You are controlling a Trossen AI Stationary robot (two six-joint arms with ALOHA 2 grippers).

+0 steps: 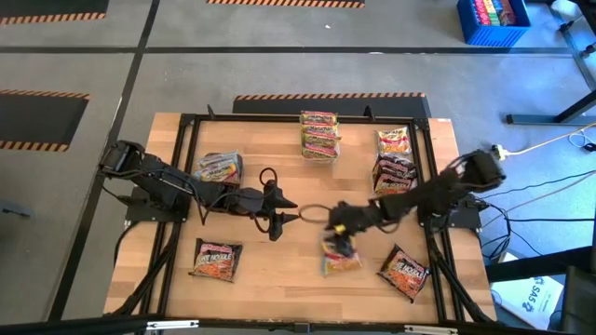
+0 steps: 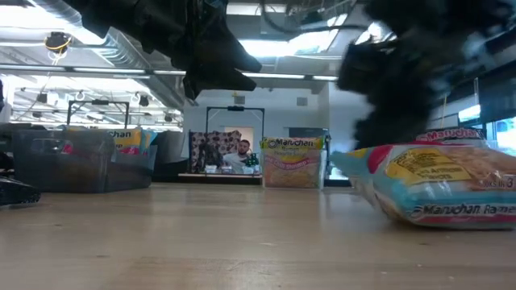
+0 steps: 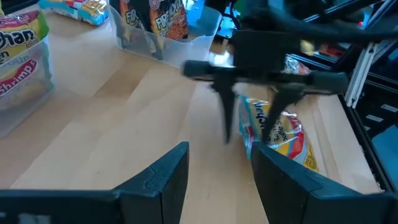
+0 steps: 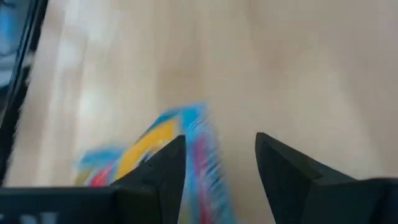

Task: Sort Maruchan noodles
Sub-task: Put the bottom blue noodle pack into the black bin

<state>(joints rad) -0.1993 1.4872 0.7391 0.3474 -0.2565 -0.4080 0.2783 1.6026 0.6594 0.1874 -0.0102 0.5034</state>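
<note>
Near the bench's front edge, right of centre, the right gripper hangs with parted, empty fingers over a blue-yellow packet (lying flat); next, a lower, squarer pinch. Left gripper waits mid-bench, unclenched.

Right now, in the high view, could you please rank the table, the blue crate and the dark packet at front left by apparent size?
1. Table
2. Blue crate, partly cut off
3. Dark packet

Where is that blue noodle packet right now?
The blue noodle packet lies near the table's front edge, right of centre, directly under the right claw, beside a dark packet.
</note>
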